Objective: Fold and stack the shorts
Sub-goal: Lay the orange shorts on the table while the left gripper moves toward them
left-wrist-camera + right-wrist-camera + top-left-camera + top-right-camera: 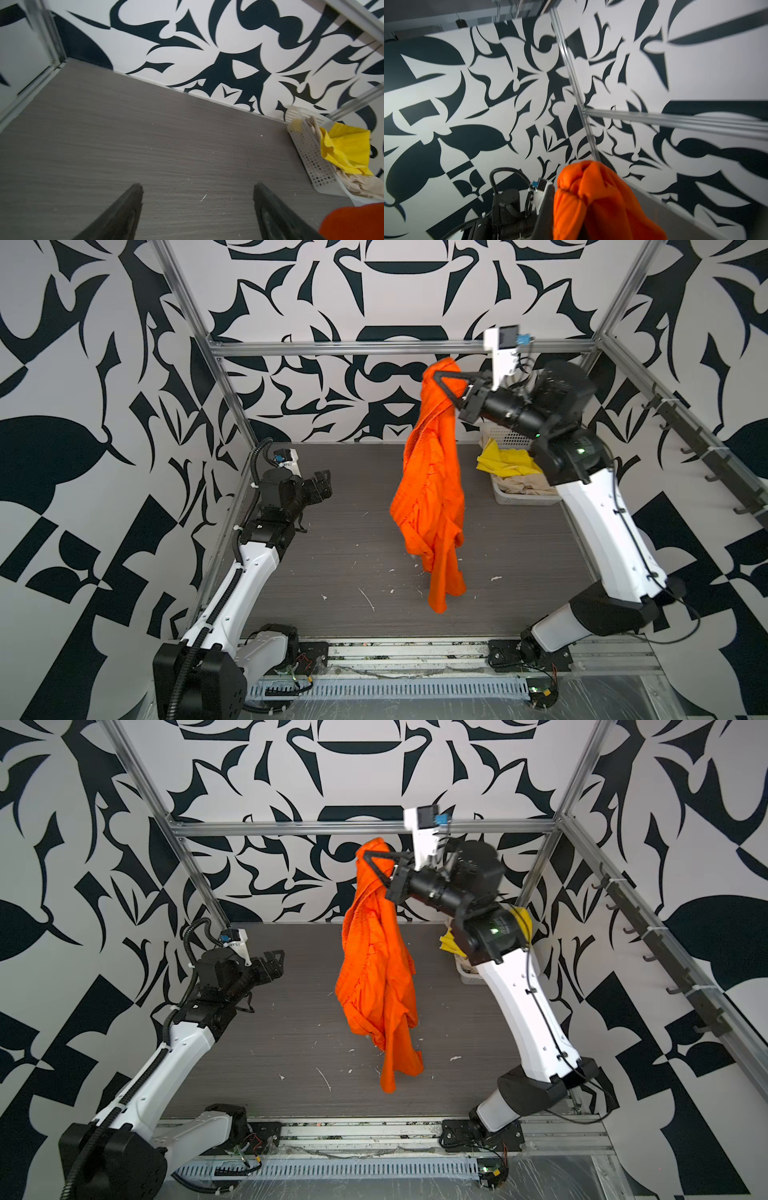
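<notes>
While the right gripper (pixel 435 375) clamps the orange shorts (pixel 428 497) hanging lengthwise beside the basket (pixel 523 501), the left gripper (pixel 322 486), jaws apart, sits farther from it.

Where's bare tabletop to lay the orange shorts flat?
Bare: the table from the open left pincer across to the hanging orange shorts, plus the near strip by the rail. Crowded: far right corner, where the white basket holds the yellow shorts and beige shorts.

beige shorts (pixel 519 488) pt. hidden under yellow shorts (pixel 503 461)
</notes>
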You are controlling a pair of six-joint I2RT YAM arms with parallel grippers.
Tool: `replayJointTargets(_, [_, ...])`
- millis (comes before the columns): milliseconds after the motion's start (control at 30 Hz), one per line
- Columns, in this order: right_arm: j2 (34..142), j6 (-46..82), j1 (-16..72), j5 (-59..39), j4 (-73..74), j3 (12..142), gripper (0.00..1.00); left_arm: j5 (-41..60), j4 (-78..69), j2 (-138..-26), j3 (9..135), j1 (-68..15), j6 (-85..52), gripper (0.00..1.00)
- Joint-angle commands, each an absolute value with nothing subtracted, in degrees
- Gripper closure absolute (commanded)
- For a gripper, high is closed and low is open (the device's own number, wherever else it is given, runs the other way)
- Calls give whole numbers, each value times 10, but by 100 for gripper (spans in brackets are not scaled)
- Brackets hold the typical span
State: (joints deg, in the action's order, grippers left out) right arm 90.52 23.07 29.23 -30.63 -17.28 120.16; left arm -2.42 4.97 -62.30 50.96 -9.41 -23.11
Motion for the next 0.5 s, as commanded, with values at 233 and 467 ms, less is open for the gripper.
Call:
replayJointTargets(233, [1011, 291, 407, -336, -70, 1256, 100, -165, 141, -560, 522, -93, -226, 10])
replayJointTargets(467, [970, 273, 368, -195, -71, 1068, 100, -127, 129, -542, 495, -93, -214, 11])
